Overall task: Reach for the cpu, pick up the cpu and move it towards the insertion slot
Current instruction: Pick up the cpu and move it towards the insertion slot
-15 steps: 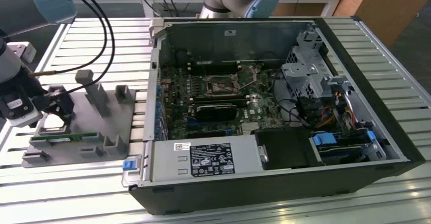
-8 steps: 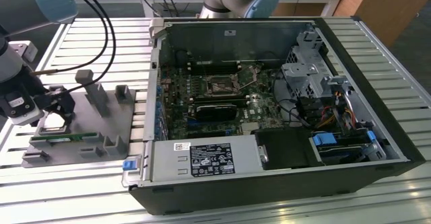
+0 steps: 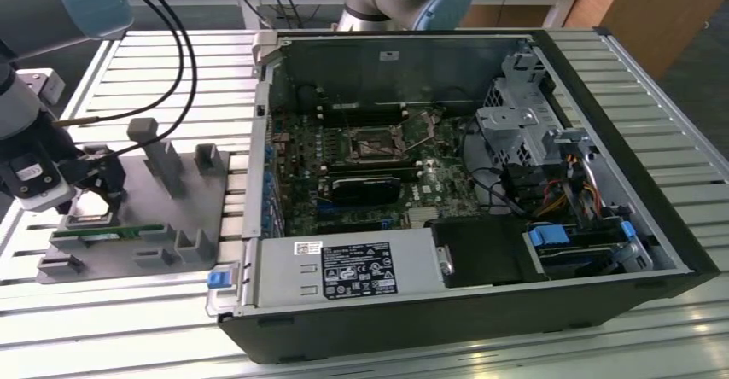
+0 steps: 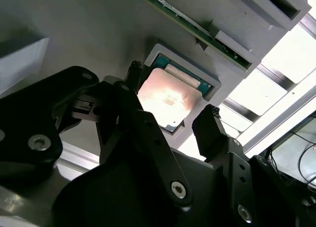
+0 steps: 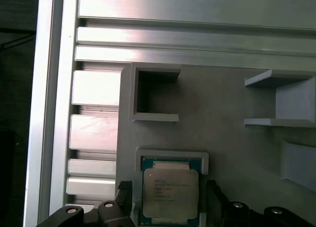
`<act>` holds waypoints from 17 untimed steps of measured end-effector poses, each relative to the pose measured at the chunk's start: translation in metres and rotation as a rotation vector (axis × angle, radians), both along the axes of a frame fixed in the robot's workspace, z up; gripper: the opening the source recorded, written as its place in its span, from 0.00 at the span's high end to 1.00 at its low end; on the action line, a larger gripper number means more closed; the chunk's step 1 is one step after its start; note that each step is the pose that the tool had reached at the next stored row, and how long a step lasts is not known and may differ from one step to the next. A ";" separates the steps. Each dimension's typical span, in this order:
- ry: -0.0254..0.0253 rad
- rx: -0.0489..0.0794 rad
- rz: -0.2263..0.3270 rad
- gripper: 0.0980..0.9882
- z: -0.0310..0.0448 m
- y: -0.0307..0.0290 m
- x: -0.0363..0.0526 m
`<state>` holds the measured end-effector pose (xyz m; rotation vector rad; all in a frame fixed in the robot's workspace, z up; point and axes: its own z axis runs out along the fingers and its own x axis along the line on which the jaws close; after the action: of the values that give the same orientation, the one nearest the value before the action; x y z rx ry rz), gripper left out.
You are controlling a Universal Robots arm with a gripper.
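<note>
The claw (image 5: pixel 169 202) stands apart, with one finger on each side of the cpu (image 5: pixel 170 187). The cpu lies flat in its grey holder (image 5: pixel 232 153), directly between them, not yet clamped.

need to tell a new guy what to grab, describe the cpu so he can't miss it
Beside the open computer case, on the exterior view's left, lies a grey fixture plate. In a shallow square pocket of it, between the black fingers, sits the cpu. It is flat and square with a shiny silver top, unlike the long green memory stick nearby.
</note>
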<state>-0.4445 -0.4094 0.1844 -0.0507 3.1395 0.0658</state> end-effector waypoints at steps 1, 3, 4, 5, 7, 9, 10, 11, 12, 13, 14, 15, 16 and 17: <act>0.0001 0.000 0.000 0.33 0.0000 0.0000 0.0003; 0.0002 0.000 0.000 0.33 0.0001 0.0000 0.0015; -0.0001 0.000 0.000 0.33 -0.0001 0.0000 0.0019; -0.0001 0.000 0.000 0.33 -0.0001 0.0000 0.0020; 0.0001 0.000 0.000 0.34 0.0000 0.0000 0.0025; 0.0001 0.000 0.000 0.42 0.0000 0.0000 0.0030; 0.0001 0.000 0.000 0.42 0.0000 0.0000 0.0033; 0.0000 0.000 0.000 0.42 -0.0001 0.0000 0.0034; 0.0001 0.000 0.000 0.42 0.0000 0.0000 0.0034; 0.0001 0.000 0.001 0.42 0.0000 0.0000 0.0035; 0.0001 0.000 0.001 0.42 0.0000 0.0000 0.0035; 0.0001 0.000 0.001 0.42 0.0000 0.0000 0.0035; 0.0001 0.000 0.001 0.42 0.0000 0.0000 0.0035; 0.0002 0.000 0.002 0.42 0.0001 0.0000 0.0034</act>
<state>-0.4411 -0.4094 0.1844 -0.0532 3.1397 0.0656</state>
